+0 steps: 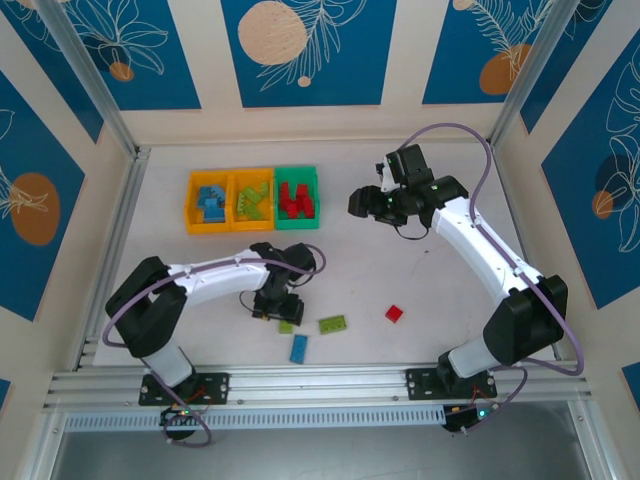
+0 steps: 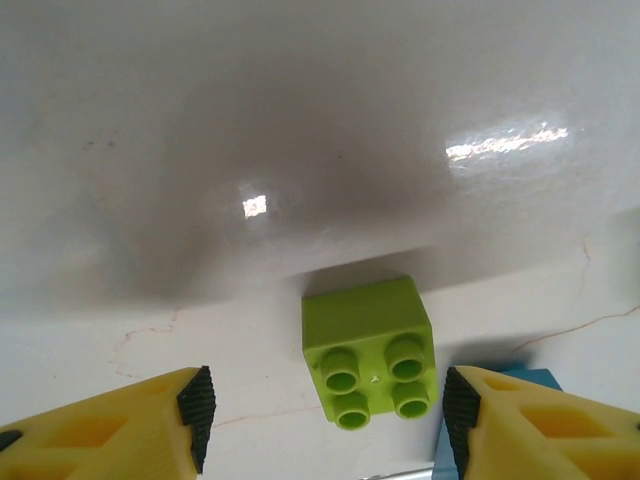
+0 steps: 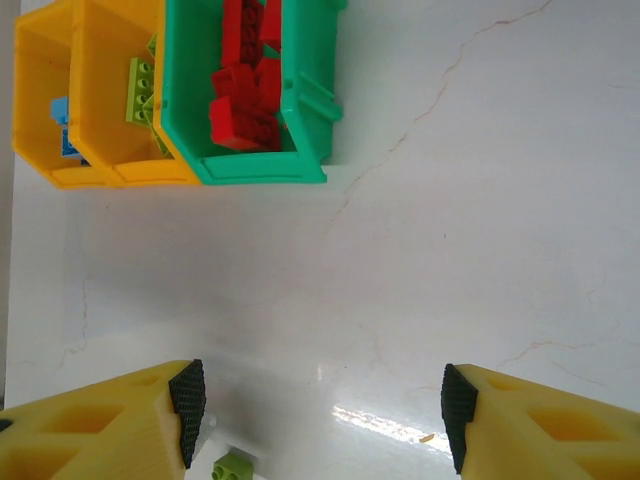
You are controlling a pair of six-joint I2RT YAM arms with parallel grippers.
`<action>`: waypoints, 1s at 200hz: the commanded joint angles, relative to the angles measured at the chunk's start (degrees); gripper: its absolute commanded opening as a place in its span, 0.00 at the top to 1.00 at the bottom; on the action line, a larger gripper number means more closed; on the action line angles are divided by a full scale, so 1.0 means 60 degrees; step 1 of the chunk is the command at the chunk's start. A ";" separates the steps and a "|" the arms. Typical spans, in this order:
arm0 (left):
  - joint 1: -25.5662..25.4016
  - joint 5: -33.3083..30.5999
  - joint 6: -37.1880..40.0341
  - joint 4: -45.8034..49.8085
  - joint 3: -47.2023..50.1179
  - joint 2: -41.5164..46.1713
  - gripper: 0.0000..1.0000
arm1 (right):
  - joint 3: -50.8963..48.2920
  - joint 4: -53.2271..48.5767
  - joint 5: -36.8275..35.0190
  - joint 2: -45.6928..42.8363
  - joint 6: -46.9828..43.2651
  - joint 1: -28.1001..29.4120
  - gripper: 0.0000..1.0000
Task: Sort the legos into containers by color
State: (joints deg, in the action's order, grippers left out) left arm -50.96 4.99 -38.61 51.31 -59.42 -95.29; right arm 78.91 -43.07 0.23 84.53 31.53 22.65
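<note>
Abreast, end bin (image 1: 191, 205) holding blue legos (image 1: 210, 201), middle bin (image 1: 253, 227) lime, green bin (image 1: 297, 224) red.

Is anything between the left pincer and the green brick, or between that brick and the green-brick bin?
Nothing visible. The green brick lies bare between the left pincer's open fingers; a blue brick sits close by one finger. No loose bricks lie on the table toward the middle bin.
</note>
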 commanded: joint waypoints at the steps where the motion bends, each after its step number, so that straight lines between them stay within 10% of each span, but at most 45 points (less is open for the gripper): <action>1: -0.0091 0.0411 0.0192 -0.0051 -0.0014 -0.0400 0.37 | -0.0140 0.0017 0.0210 -0.0235 0.0245 -0.0093 0.33; 40: -0.0076 0.0496 0.0387 -0.0241 -0.0112 -0.0775 0.35 | -0.0144 0.0027 0.0207 -0.0253 0.0260 -0.0123 0.33; 115: 0.0242 -0.0006 0.0772 0.0250 -0.0731 -0.0035 0.65 | -0.0206 0.0052 0.0313 -0.0470 0.0370 -0.0110 0.33; 200: 0.5215 -0.1296 0.2595 -0.0274 -0.4745 -0.0433 0.65 | -0.0390 0.0587 0.0679 -0.0472 0.0638 -0.0040 0.33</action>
State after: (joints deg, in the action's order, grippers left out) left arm -23.97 0.19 -27.11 51.27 -81.97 -92.79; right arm 77.21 -40.62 2.48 82.52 34.20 22.26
